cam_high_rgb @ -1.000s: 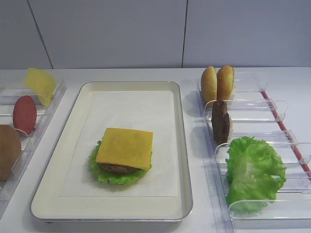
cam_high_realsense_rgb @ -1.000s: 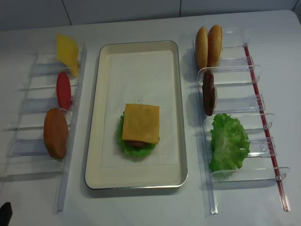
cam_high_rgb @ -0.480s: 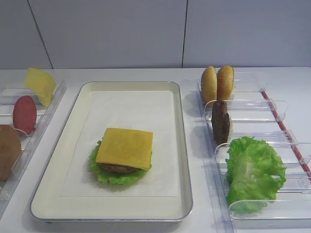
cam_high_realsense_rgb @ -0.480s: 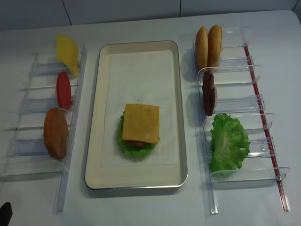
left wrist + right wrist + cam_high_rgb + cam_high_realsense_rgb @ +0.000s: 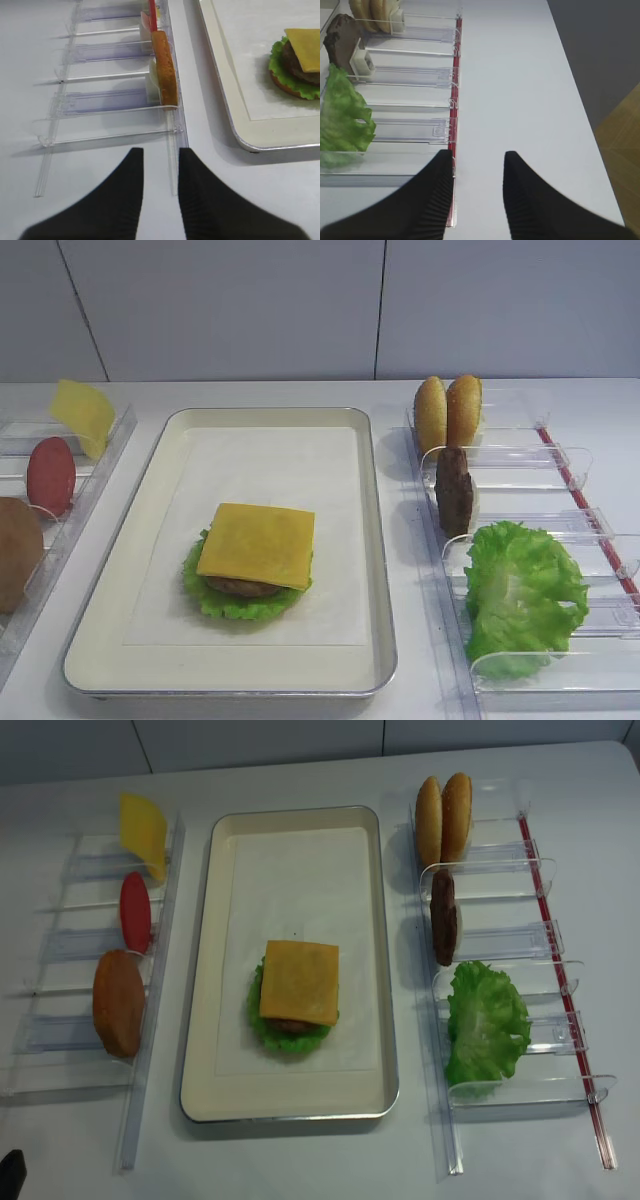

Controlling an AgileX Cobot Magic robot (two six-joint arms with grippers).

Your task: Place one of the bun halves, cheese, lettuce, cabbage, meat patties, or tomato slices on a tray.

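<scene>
Neither gripper shows in the exterior high view. What it does show is the tray in the middle of the table, with the cheese lying flat on top of a stack: a meat patty edge peeks out under it, and lettuce ruffles out below that. To the right, a clear rack holds two bun halves standing on edge, a spare patty upright behind a divider, and a big lettuce leaf. On the left stand a pale yellow slice, a tomato slice and a brown bun half.

From the right wrist, the right gripper has its fingers parted with nothing between them (only bare table shows in the gap). It hangs just outside the rack's red edge strip; the lettuce sits to its left and the tray is out of frame.

From the left wrist, the left gripper is likewise spread and empty, well above the table beside the left rack. The stacked cheese lies well apart, ahead and to the right, on the tray.

In the realsense view, only a dark sliver at the bottom left corner shows; the cheese sits in the tray's near half.
</scene>
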